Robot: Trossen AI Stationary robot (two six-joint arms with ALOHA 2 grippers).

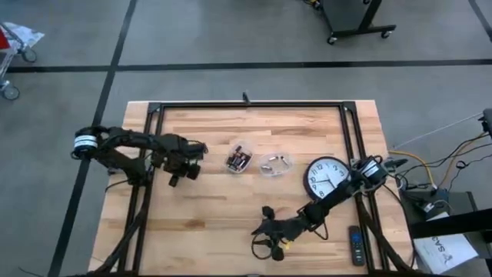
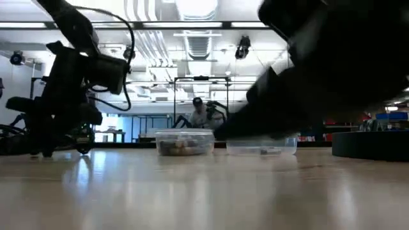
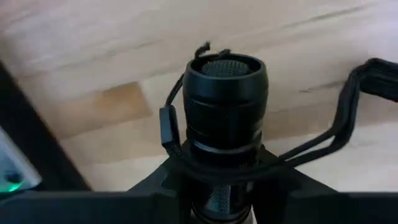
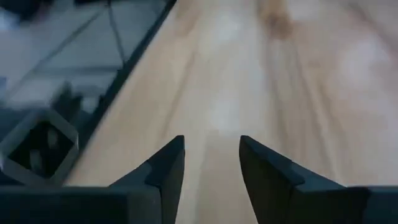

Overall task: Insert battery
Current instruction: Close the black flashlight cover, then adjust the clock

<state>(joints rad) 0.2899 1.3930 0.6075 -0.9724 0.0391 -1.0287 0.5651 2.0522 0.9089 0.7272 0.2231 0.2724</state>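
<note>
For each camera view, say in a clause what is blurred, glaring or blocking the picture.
Low view: a dark blurred arm blocks the upper right, ceiling lights glare. Left wrist view: the flashlight in the left gripper is sharp, table soft. Right wrist view: the table is blurred beyond the open right gripper.

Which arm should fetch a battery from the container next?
Right, probably. The right gripper is open and empty over bare table, while the left gripper is shut on the flashlight. The battery container lies between both arms.

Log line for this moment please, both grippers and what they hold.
left gripper: shut on flashlight | right gripper: open, empty, low over table | battery: not inserted
</note>
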